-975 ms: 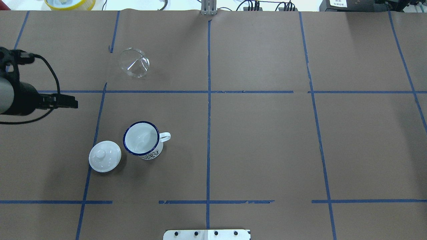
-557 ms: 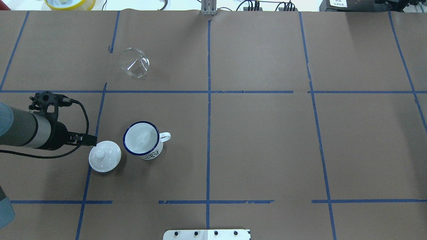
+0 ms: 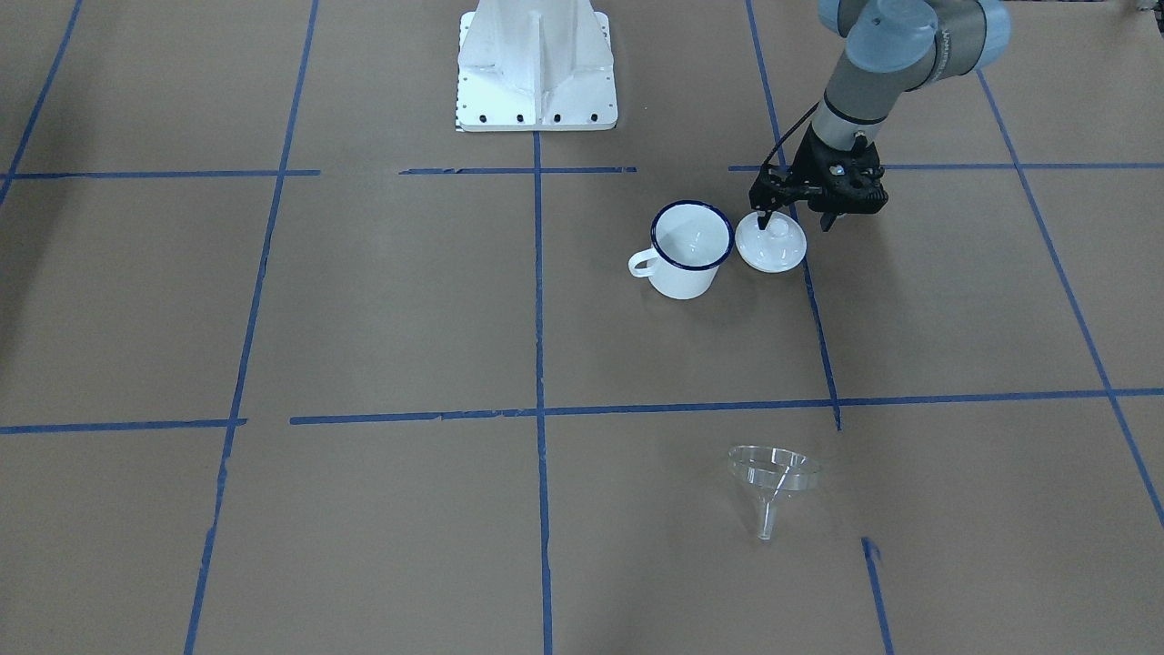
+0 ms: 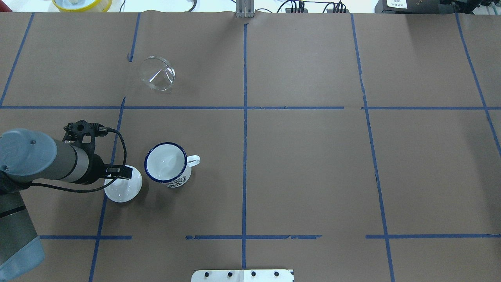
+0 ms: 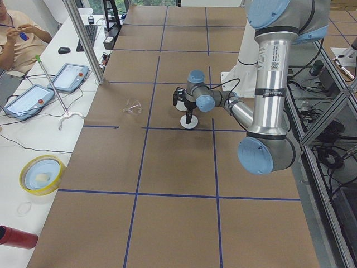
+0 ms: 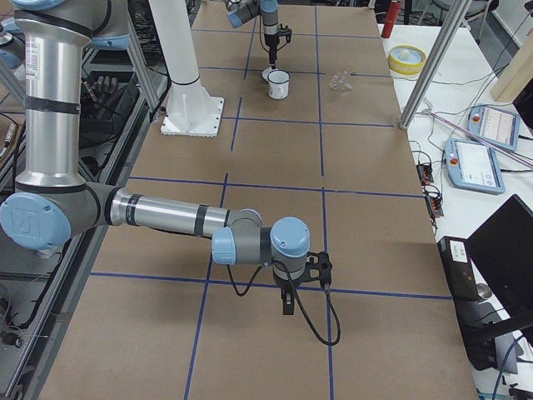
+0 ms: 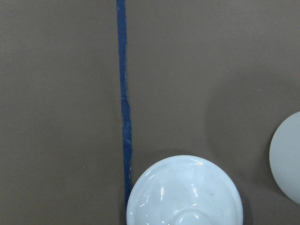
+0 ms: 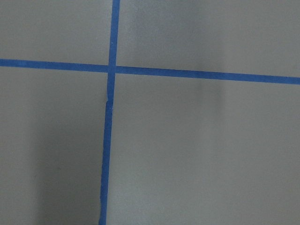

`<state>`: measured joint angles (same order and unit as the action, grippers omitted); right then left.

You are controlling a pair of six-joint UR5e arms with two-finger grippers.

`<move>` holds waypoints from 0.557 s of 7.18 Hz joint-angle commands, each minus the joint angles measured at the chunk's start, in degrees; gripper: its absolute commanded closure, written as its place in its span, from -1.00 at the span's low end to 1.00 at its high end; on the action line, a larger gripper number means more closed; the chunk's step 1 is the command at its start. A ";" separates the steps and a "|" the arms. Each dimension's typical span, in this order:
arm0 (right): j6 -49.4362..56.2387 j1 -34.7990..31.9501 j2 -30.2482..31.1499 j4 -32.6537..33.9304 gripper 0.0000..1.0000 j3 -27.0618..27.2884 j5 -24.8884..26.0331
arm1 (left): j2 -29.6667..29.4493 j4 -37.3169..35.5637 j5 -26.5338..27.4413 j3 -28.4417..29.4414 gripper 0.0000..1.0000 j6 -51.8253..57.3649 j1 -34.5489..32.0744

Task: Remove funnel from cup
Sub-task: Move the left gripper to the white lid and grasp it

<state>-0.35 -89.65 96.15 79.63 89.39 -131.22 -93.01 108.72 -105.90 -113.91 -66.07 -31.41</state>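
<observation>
Overhead: the left arm (image 4: 58, 164) has swung in from the left edge over the last second. It was up beside the tape line, then just short of the white knobbed lid (image 4: 124, 192), and now the left jaws hang over the lid's far-left part and cover its knob. The clear funnel (image 4: 157, 73) has not moved. It lies on its side on the brown counter (image 4: 313, 164) in the far cell, well apart from the white enamel mug (image 4: 167, 164), which is empty and unmoved, with the lid just beside it. Front view: the left jaws stand open, one finger on each side above the lid's back edge, and we cannot tell if they touch it. The funnel's spout points toward the camera. Left side view: the arm points down over the lid and the funnel is apart in the next cell. Right side view: the right arm (image 6: 166, 217) is parked low, far from all three things, and we cannot tell how the right jaws stand. Left wrist view: the lid fills the bottom edge beside the blue tape (image 7: 123, 93), with no fingers in view. Right wrist view: only a tape cross. We judge the funnel already out of the cup, so the removal looks done and this reach is toward the lid, not the funnel.
</observation>
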 commanded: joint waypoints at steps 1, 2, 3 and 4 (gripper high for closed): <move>0.00 0.00 0.00 0.00 -1.00 0.00 0.00 | -0.51 0.00 0.08 0.53 -0.69 -0.28 0.56; 0.00 0.00 0.00 0.00 -1.00 0.00 0.00 | -0.51 0.00 -0.01 0.53 -0.66 -0.28 0.73; 0.00 0.00 0.00 0.00 -1.00 0.00 0.00 | -0.51 0.00 -0.01 0.53 -0.64 -0.28 0.91; 0.00 0.00 0.00 0.00 -1.00 0.00 0.00 | -0.51 0.00 -0.01 0.53 -0.53 -0.28 1.26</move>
<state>-0.35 -89.65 96.15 79.63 89.38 -131.22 -93.51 108.72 -105.90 -113.39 -66.35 -30.51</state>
